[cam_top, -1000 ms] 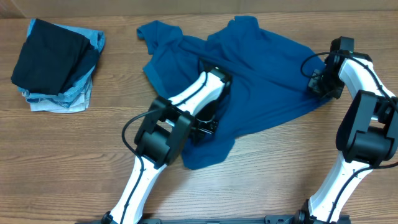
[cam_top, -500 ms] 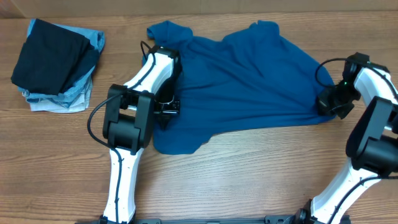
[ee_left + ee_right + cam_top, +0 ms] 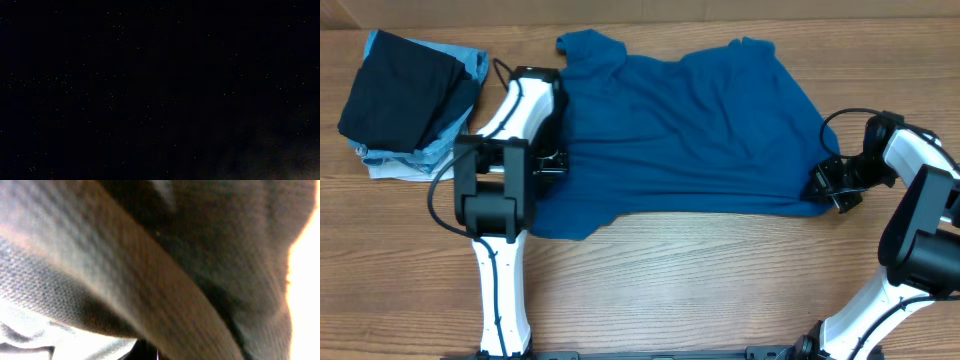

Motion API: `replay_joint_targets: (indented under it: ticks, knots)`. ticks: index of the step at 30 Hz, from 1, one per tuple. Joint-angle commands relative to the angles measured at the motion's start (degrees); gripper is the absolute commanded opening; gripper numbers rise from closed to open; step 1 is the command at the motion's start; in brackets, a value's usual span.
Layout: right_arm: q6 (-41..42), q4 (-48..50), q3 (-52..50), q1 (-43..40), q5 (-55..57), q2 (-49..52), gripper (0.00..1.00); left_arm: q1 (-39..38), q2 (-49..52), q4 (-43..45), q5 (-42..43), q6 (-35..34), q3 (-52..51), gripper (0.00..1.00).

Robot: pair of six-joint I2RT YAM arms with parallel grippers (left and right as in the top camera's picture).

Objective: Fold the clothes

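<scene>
- The near hem of the shirt (image 3: pixel 680 140) now runs almost straight across the table (image 3: pixel 700 290), except for a flap that droops toward the robot at its left end
- The right gripper (image 3: pixel 825 187) is clenched on the shirt's near right corner, and its wrist view shows only blurred cloth pressed close
- The left gripper (image 3: pixel 552 165) sits at the shirt's left edge, clenched; its wrist view is black, so only the overhead shows it, and there it looks pinched on the cloth
- Just changed: the arms have drawn apart, left going left and right coming nearer, and the shirt has been pulled out wide between them
- For the task, this looks like the spreading step close to done; no fold has been made yet, and soft creases cross the middle
- A second ago the left arm lay over the shirt's centre with cloth bunched round it and a lobe hanging near; now that arm stands clear at the left and the lobe has shrunk to the flap
- The right gripper was further back on the right edge then, and has come nearer
- Far left, a sleeve (image 3: pixel 582 45) lies open
- The stack (image 3: pixel 410 100) in the far left corner is unmoved, apart from the shirt
</scene>
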Motion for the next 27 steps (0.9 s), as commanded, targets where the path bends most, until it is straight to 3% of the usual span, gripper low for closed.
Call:
replay_joint_targets:
  ticks: [1, 7, 12, 15, 19, 21, 26, 27]
  knots:
    - [1.18, 1.18, -12.52, 2.01, 13.22, 11.93, 0.04, 4.15, 3.82, 5.97, -9.40, 0.50, -1.46, 0.04]
    - [1.25, -1.60, -13.16, 9.77, 23.93, 11.17, 0.04, 2.32, 3.82, 3.91, -6.88, -0.02, -1.46, 0.04]
    - [3.23, -4.92, -10.51, 8.02, 32.17, 8.41, 0.04, 0.96, 3.82, 2.49, -2.27, -0.17, -1.46, 0.04]
    - [4.31, -4.11, -5.35, 3.56, 33.75, 7.72, 0.04, 0.44, 3.82, 2.03, -2.32, -3.87, -1.46, 0.04]
    - [1.97, -5.05, -2.54, 3.23, 32.22, 7.72, 0.04, 0.44, 3.82, 2.03, -2.36, -3.85, -1.46, 0.04]
    - [-3.21, -4.33, -0.96, 3.26, 28.46, 7.69, 0.04, 0.44, 3.80, 2.40, -3.21, -3.82, -1.07, 0.04]
    - [-5.79, -9.77, 9.20, 3.32, 27.17, 7.69, 0.05, 0.39, 3.72, -1.68, -2.47, -3.45, 5.95, 0.25]
    - [-7.89, -10.73, 11.56, 3.32, 25.16, 7.69, 0.09, 0.39, 3.69, -3.15, -1.84, -3.37, 8.31, 0.44]
